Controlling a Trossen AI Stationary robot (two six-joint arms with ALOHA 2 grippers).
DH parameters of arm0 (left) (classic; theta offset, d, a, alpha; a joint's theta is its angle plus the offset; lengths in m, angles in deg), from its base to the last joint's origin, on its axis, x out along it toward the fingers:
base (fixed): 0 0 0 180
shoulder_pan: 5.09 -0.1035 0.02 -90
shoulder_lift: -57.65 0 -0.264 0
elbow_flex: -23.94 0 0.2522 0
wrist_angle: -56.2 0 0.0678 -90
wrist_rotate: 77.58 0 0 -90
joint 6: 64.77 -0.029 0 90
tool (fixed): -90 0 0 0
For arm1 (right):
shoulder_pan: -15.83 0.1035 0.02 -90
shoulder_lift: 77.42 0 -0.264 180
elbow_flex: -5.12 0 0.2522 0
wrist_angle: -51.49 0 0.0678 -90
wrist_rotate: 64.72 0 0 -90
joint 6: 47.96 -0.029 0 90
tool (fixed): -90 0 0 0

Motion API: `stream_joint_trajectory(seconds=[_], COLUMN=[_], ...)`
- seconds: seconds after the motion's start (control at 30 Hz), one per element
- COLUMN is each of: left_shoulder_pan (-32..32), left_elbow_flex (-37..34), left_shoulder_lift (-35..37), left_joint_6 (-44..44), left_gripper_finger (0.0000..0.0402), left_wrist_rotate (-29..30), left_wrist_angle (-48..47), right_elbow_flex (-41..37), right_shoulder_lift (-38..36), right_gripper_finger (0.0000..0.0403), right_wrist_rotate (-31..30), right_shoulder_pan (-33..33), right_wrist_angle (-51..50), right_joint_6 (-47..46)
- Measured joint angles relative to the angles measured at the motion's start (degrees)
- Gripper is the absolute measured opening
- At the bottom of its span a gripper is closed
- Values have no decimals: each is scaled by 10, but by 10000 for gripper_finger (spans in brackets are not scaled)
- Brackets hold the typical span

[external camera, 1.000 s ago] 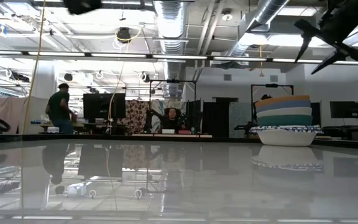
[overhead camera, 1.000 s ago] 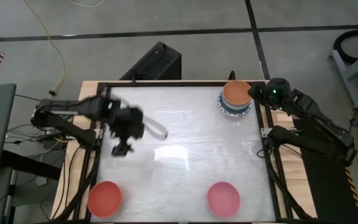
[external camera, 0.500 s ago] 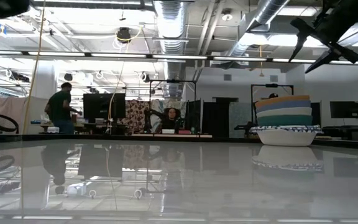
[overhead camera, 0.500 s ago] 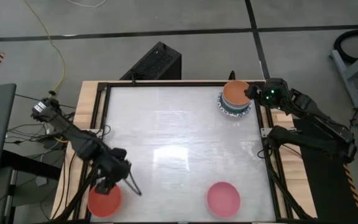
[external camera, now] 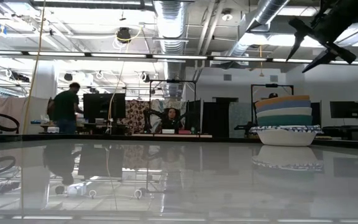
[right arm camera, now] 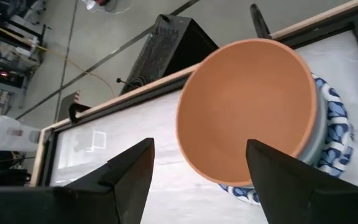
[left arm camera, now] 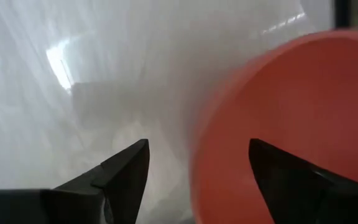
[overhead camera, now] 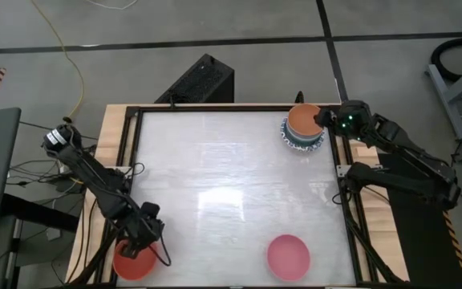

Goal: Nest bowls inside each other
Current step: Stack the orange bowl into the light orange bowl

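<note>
A red bowl (overhead camera: pixel 133 261) sits at the table's near left corner. My left gripper (overhead camera: pixel 140 239) hangs open just above it, pointing steeply down. In the left wrist view one finger (left arm camera: pixel 126 168) stands outside the bowl's rim (left arm camera: pixel 197 155) and the other (left arm camera: pixel 278 168) over its inside; no touch shows. A pink bowl (overhead camera: pixel 288 255) rests near the front edge, right of centre. At the far right stands a stack of nested bowls (overhead camera: pixel 304 128) with an orange bowl (right arm camera: pixel 247 106) on top and a blue-patterned one at the bottom. My right gripper (overhead camera: pixel 324 120) waits open beside the stack, raised.
A black frame (overhead camera: pixel 215 108) borders the table. A black box (overhead camera: pixel 200 80) lies on the floor behind the far edge. The white tabletop (overhead camera: pixel 231 185) between the bowls is bare. In the low view a person (external camera: pixel 64 112) stands in the room beyond.
My left gripper has swung from the table's left middle toward the near edge and down, and it now hangs over the red bowl, still open. The bowls have not moved.
</note>
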Motion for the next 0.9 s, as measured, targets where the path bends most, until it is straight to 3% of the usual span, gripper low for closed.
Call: stream_joint_trajectory(seconds=[0.1,0.2,0.4,0.47,0.67,0.9], left_shoulder_pan=[0,-7,-36,-51,-121,-235], left_elbow_flex=[-35,-57,-70,-70,-64,-16], left_shoulder_lift=[0,0,0,1,1,0], left_joint_6=[14,29,60,80,185,208], left_gripper_finger=[247,203,41,13,3,0], left_wrist_rotate=[-14,-14,-9,12,134,356], left_wrist_angle=[17,19,24,26,14,-39], right_elbow_flex=[0,0,0,0,0,0], right_shoulder_lift=[0,0,0,0,-1,-1], right_gripper_finger=[276,276,276,276,276,276], right_wrist_rotate=[0,0,0,0,-1,-2], right_shoulder_pan=[6,11,17,17,31,62], right_wrist_angle=[15,30,33,33,37,97], right_joint_6=[0,0,0,0,13,162])
